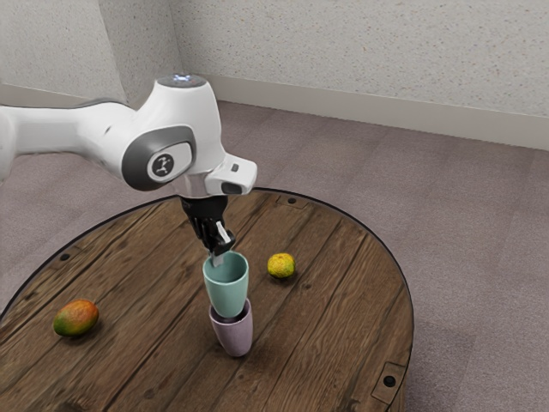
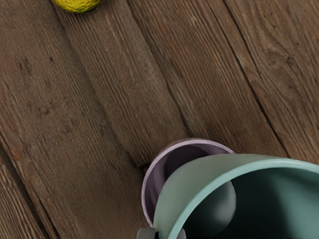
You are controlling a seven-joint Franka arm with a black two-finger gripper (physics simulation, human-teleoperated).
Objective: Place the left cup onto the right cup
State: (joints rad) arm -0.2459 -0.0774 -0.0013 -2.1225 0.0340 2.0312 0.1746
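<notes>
Gripper holds teal cup (image 1: 227, 287) upright over purple cup (image 1: 233, 335) on the table.

Round table (image 1: 343, 343) of dark wood planks, black rim. Floor is mauve-grey carpet (image 1: 463, 223). Wall (image 1: 386, 43) is pale with a speckled texture, and a cream baseboard (image 1: 386, 107) runs along its foot.

Near the exterior view's lower centre, the upper cup (image 1: 226, 285) is held at the mouth of the lower cup (image 1: 233, 333), which stands on the table (image 1: 343, 343). The gripper (image 1: 219, 249) meets the upper cup's rim from above. The small fruit (image 1: 280, 265) lies near the cups, up and to their right. The larger fruit (image 1: 75, 318) lies well apart at the lower left.
</notes>
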